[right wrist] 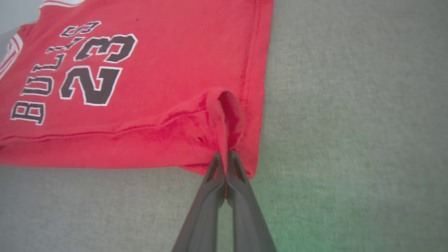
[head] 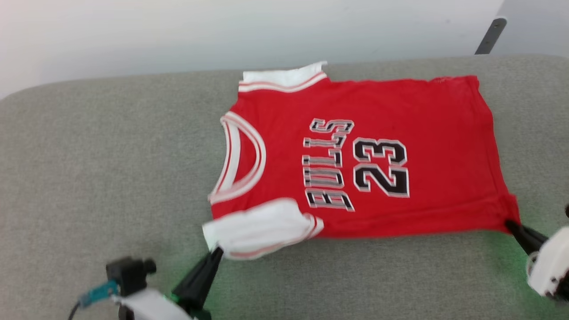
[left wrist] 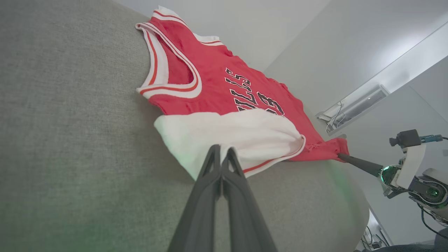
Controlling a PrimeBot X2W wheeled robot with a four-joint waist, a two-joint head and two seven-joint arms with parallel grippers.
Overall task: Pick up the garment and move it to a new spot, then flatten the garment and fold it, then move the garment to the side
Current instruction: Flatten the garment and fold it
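Spread face up on the grey padded bench (head: pixel 111 178), right of centre and close to its far edge: the garment (head: pixel 361 161), collar toward the bench's left end, hem toward the right. White near sleeve folded in over the red chest. At that sleeve's near edge, the left gripper (left wrist: pixel 221 150), fingers pressed together on the white cloth. At the near hem corner, the right gripper (right wrist: pixel 224 155), pinching a raised pucker of red fabric. Far sleeve flat beside the far edge.

Plain room, white wall (head: pixel 178 31), grey padded surface (head: pixel 89 169)
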